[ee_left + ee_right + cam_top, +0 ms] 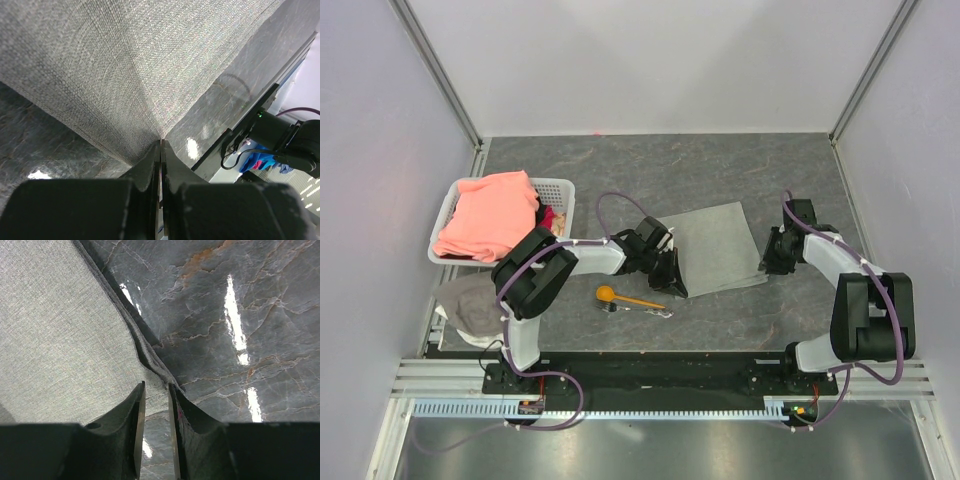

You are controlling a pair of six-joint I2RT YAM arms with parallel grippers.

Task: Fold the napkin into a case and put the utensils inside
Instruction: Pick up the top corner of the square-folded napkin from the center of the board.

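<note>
Evidently limp, the napkin (715,245) was pinched by a corner in the clenched left gripper (160,145); whether the right gripper (156,390) held its edge could not be told.

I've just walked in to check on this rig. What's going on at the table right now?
Both arms are working on the grey napkin, which lies already folded over. The left gripper is shut on its near left corner, tenting the cloth. The right gripper straddles the right edge, jaws narrowly apart; whether it grips is unclear. The orange spoon and the fork lie on the table beside the napkin, untouched.
</note>
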